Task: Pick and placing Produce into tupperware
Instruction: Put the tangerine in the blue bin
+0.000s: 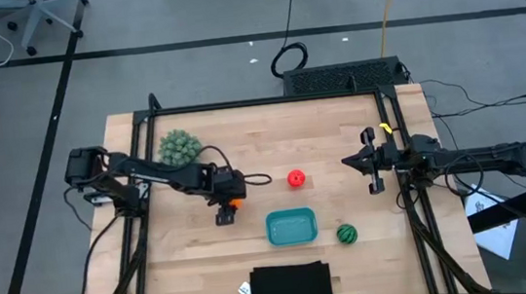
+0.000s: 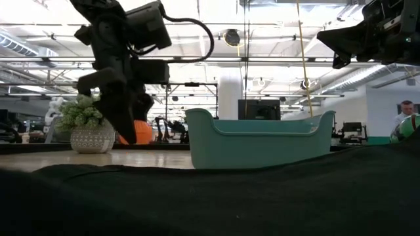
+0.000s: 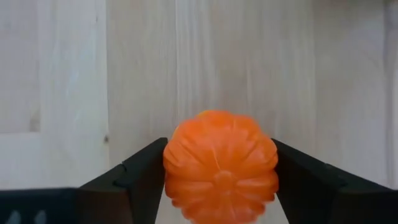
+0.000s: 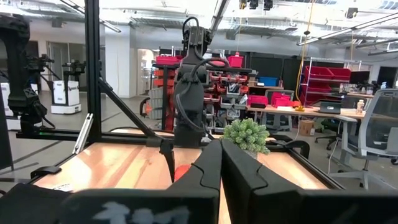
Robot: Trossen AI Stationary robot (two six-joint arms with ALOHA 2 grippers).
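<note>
The orange produce piece sits between the fingers of my left gripper, left of the table's middle. The red piece lies on the wood at the middle. The striped green piece lies just right of the teal tupperware, which stands on its base toward the near side. My right gripper is held shut above the table's right side, touching nothing. My left gripper pinches the orange piece by its two opposite sides between its two fingers. The fingers come steeply from above, slanting down. In the low view the orange piece shows behind the fingers, close over the tabletop; whether it is clear, I cannot tell.
A bushy green plant in a pot stands at the far left. A black flat rectangle lies at the near edge, in front of the tupperware. Bare wood lies between the left gripper and the tupperware. A black frame rail borders the table.
</note>
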